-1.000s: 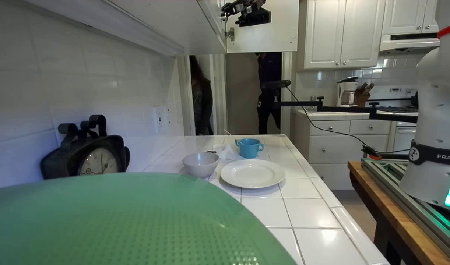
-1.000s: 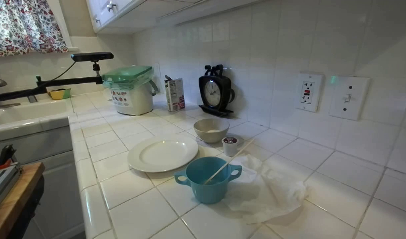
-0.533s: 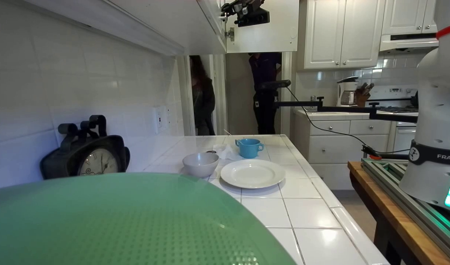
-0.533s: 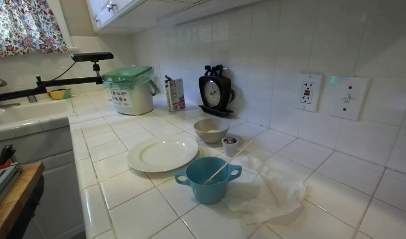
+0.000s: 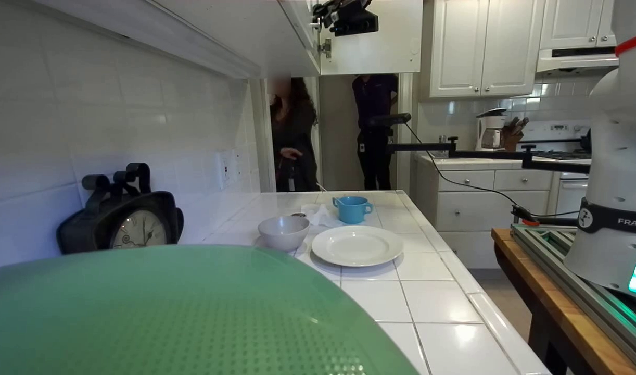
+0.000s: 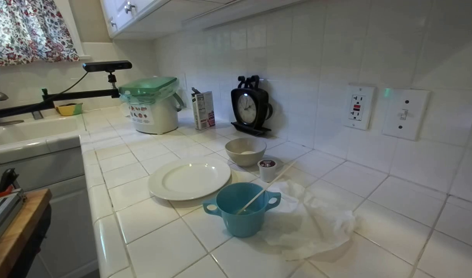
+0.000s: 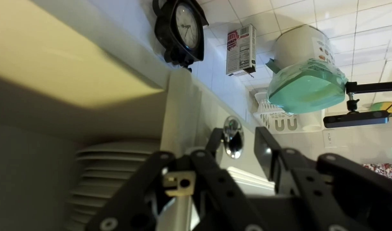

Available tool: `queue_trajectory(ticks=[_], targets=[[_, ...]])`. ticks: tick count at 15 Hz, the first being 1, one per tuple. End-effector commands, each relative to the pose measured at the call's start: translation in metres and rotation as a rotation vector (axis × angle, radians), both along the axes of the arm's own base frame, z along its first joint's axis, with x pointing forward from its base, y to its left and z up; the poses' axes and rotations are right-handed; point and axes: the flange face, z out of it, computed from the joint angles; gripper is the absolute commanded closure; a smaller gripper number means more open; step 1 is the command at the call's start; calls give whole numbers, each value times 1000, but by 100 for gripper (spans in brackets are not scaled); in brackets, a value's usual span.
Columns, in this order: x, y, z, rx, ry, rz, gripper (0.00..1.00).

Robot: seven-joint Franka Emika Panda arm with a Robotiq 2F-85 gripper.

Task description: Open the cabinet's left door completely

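On the left door [image 7: 200,109]: knob [image 7: 233,138] reached, full swing still needed

Closed or barely ajar? Can't be told, but basically the whole pull's left to be done. The knob is flanked by the gripper [image 7: 240,138], spread apart, apparently nothing clamped. The cabinet [image 5: 219,31] is mounted over the tiled counter [image 5: 448,301]; its right door [image 5: 375,53] is swung out, plates [image 7: 106,175] exposed inside.

A kitchen, with sink [image 6: 39,129], stove [image 5: 555,136], coffee maker [image 5: 490,125]

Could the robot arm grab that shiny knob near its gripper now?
Probably yes: in the wrist view, the gripper is open, with the shiny knob showing between its fingers; nothing visible blocks them from closing.
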Motion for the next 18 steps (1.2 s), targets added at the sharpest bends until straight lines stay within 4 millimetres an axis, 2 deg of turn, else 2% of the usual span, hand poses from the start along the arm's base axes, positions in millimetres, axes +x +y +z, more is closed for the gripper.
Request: queue_trajectory(ticks=[1,2,6,10,11,13,15,18], targets=[[4,1,1,31,-30,56,62],[4,1,1,34,-29,58,61],[4,-3,-1,66,-38,77,68],[-2,-7,1,66,-46,79,85],[-4,-7,0,67,-47,85,80],[-8,-9,0,65,-46,95,80],[-16,-8,1,59,-42,99,85],[-29,-5,4,46,-26,86,85]])
